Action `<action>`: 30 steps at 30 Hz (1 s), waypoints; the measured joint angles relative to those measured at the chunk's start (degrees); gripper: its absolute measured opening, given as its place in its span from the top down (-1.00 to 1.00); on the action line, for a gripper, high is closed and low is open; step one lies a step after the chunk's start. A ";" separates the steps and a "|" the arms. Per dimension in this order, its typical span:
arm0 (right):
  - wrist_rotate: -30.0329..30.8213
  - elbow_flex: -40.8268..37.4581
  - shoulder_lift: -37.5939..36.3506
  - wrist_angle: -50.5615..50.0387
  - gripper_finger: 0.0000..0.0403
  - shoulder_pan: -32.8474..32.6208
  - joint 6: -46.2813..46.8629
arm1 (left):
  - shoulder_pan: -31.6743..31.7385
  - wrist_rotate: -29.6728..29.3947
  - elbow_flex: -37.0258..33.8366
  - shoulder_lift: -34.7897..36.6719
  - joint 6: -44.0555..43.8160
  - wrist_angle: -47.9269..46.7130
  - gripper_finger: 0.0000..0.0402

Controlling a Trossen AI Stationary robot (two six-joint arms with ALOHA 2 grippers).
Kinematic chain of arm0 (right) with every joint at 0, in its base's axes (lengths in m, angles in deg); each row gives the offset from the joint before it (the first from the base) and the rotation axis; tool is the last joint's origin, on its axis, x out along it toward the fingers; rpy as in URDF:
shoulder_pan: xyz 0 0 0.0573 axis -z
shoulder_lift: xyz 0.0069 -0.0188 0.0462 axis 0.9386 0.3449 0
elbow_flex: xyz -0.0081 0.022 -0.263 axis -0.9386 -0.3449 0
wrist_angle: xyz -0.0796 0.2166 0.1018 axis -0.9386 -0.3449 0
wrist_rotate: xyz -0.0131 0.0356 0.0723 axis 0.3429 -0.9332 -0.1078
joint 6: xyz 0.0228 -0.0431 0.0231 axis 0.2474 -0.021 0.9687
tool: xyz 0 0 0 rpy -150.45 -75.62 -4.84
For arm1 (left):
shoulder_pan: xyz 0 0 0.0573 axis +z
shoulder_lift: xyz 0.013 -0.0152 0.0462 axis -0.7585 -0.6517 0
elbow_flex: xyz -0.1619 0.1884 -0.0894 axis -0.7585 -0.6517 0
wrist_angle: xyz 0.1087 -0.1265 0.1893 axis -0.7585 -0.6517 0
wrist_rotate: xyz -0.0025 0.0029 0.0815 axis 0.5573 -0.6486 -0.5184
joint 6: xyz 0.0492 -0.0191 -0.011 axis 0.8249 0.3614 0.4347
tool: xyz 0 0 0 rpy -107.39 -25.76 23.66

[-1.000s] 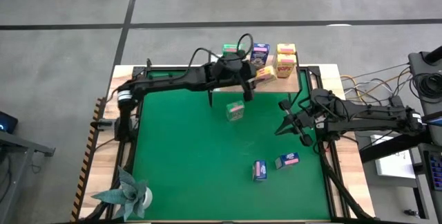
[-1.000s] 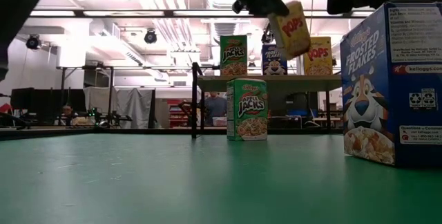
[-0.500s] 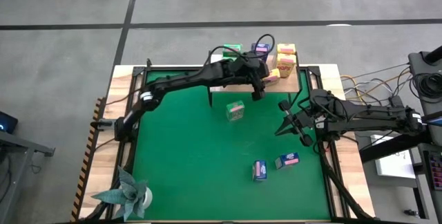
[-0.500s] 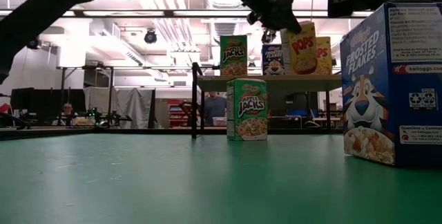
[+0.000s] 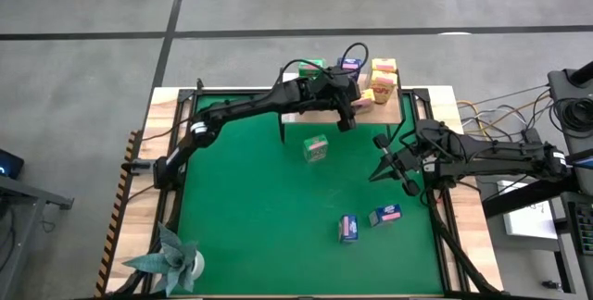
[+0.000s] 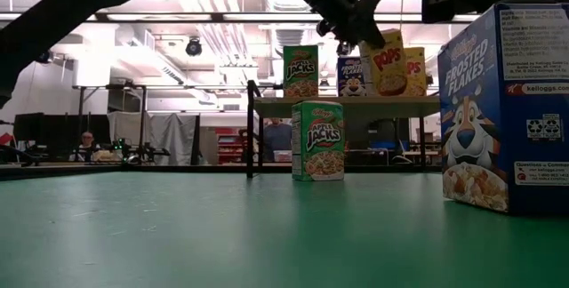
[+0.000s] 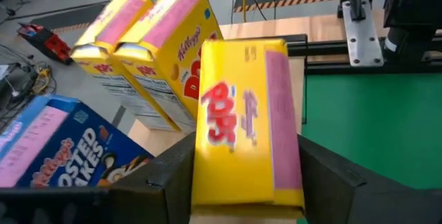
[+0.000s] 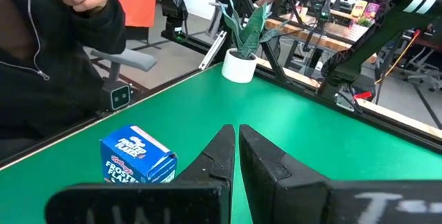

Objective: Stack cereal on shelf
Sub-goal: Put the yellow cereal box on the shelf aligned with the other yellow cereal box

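Plant: a folded teal paper plant in a white pot stands at the near left corner of the table, on the green mat.
Left gripper: the left gripper reaches over the far edge of the mat to the shelf; in the left wrist view its two fingers flank a yellow and pink Pops box, grasping it by its sides.
Held box: the Pops box sits upright at shelf height, just beside the two other yellow boxes; whether its base touches the plank cannot be told.
Shelf: a light wooden plank on black legs along the far edge of the table, carrying a green Apple Jacks box, a blue Frosted Flakes box, and two Pops boxes side by side toward its right end.
Mat, middle: one green Apple Jacks box stands upright just in front of the shelf.
Mat, near right: two blue Frosted Flakes boxes lie close together, apart from each other.
Right gripper: the right gripper hovers over the right side of the mat, its fingers clenched together on nothing.
Beyond the table: a person in a dark sleeve sits at the near side.
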 joint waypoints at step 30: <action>18.66 1.60 2.17 1.28 0.94 0.00 11.69 | -5.68 -6.74 -0.06 9.25 2.21 -10.03 -0.36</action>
